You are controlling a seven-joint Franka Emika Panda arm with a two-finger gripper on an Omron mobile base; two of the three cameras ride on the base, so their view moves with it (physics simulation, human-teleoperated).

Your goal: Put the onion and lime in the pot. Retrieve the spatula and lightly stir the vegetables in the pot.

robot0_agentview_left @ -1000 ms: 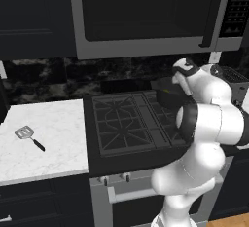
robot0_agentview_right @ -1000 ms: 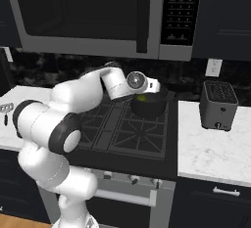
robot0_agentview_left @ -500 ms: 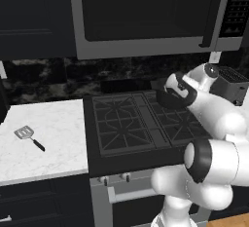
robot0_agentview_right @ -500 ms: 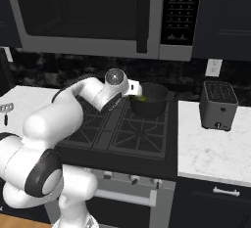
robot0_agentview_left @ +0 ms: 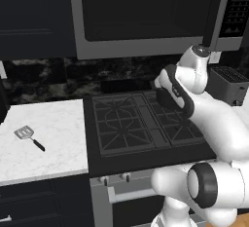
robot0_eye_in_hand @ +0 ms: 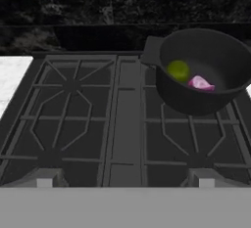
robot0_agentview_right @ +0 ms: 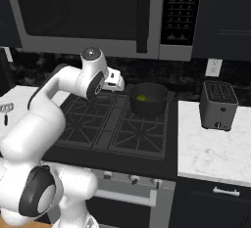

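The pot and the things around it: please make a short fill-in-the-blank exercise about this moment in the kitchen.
1. The lime and the onion both lie inside the ____.
2. The pot stands on the ____ burner of the stove on its toaster side.
3. The spatula lies on the white ____.
4. The jaws of the gripper hold ____.

Missing words: pot; back; counter; nothing

The stove grates [robot0_eye_in_hand: 73,119] left of the pot [robot0_eye_in_hand: 206,70] lie bare, so passage is left free there. The spatula [robot0_agentview_left: 29,137] lies alone on the left bench [robot0_agentview_left: 44,143]. The right bench [robot0_agentview_right: 215,148] is occupied by the toaster [robot0_agentview_right: 218,105] only.
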